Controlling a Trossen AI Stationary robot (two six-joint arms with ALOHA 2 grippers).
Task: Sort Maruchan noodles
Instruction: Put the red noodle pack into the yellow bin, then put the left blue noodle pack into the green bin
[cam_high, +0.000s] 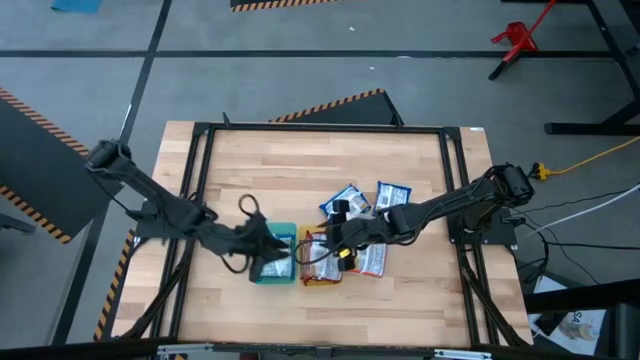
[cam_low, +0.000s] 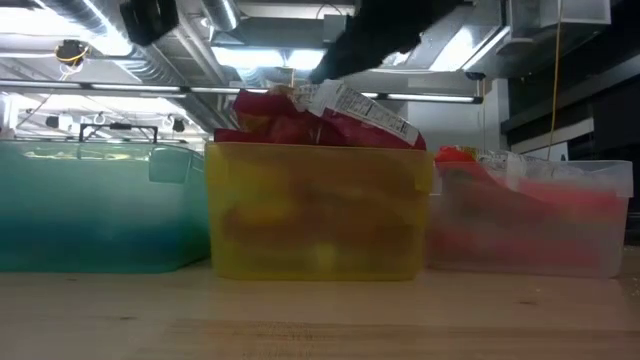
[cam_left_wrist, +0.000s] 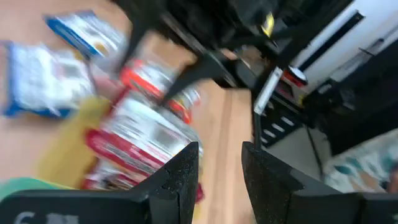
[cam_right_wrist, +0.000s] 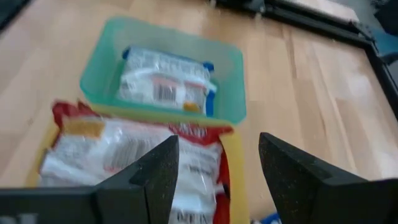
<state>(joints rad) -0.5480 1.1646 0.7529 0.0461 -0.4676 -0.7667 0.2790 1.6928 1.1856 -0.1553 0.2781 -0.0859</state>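
Three trays stand side by side at the table's near middle. The green tray (cam_right_wrist: 99, 56) holds one blue-and-white noodle packet (cam_right_wrist: 165, 81). In the yellow tray (cam_low: 315, 215) red packets (cam_right_wrist: 118, 149) are piled above the rim. The clear tray (cam_low: 530, 220) also holds red packets. Two blue packets (cam_high: 345, 200) (cam_high: 392, 193) lie loose on the wood behind the trays. My left gripper (cam_left_wrist: 219, 149) hangs open over the green tray (cam_high: 285, 232), nothing between its fingers. My right gripper (cam_right_wrist: 217, 146) stands open just above the yellow tray's pile, holding nothing.
A black frame (cam_high: 320, 128) runs round the wooden table top. The two arms come close to each other over the trays. Bare wood lies toward the far edge (cam_high: 300, 160) and along the near edge (cam_high: 400, 310).
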